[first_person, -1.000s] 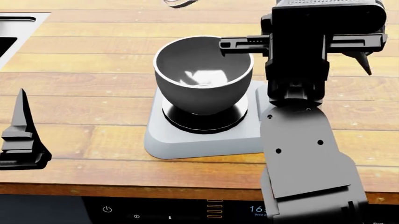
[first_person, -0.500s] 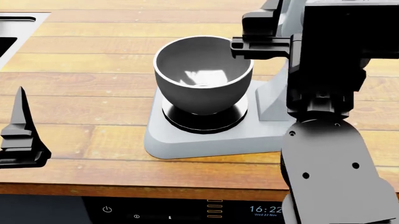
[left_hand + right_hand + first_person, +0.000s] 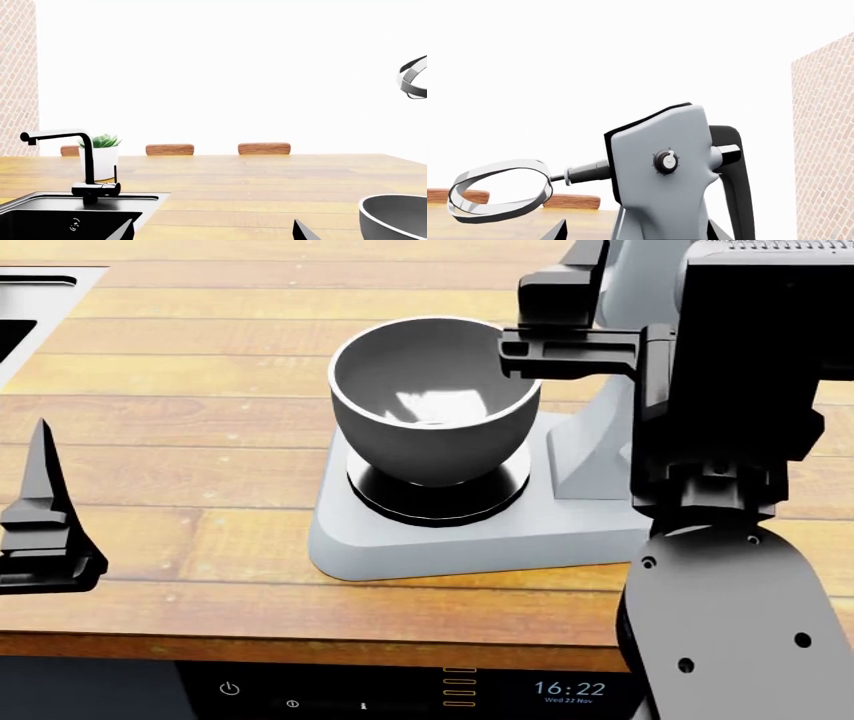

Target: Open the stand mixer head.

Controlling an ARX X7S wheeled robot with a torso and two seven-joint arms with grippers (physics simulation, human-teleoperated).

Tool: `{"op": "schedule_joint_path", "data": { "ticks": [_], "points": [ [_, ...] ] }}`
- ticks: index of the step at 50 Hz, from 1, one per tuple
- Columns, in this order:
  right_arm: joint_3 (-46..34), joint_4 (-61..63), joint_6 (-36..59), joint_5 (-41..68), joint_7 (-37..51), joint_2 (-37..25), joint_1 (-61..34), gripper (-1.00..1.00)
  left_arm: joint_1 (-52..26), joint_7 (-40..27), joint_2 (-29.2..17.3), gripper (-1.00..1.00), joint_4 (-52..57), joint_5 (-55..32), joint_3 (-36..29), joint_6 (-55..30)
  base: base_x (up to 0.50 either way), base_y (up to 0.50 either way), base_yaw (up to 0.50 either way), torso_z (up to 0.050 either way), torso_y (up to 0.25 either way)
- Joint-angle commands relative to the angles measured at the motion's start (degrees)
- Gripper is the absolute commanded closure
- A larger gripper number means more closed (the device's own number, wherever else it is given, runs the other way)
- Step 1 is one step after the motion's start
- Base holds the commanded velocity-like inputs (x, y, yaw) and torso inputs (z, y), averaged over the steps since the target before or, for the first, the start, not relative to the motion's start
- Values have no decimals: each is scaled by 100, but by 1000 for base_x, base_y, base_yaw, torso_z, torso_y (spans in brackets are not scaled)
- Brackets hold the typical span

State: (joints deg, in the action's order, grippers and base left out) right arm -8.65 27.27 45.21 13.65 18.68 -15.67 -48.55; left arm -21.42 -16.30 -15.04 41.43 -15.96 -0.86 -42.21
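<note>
- My right gripper hangs over the wooden plank counter, beside the rim of the dark grey metal bowl. From the head camera I see black finger parts stacked near that rim, but I cannot tell whether the pincer is open or closed.
- The light grey rounded stand mixer head fills my right wrist view, tilted up and back, its face with a small black dial turned toward the camera.
- Its thin looped metal beater sticks out from the head on a short dark shaft, in the air and clear of the bowl.
- The bowl sits on the flat light grey mixer base, with the upright just behind my right arm.
- My left gripper hovers in the air above the counter's near edge, well apart from the mixer. Both dark fingertips show, wide apart, so it is open.
- My left wrist view shows a black tap over a dark sink and a small potted plant.
</note>
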Motion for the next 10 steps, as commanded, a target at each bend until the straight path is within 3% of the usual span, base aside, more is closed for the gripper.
{"op": "schedule_joint_path", "data": {
  "ticks": [1, 10],
  "points": [
    [47, 153, 125, 62, 46, -30, 31, -100, 7, -34, -23, -100, 21, -29, -10, -10, 0, 0, 0, 0, 0],
    [102, 170, 116, 134, 53, -12, 49, -100, 32, -46, -46, -100, 34, -63, -1, -1, 0, 0, 0, 0, 0]
  ]
}}
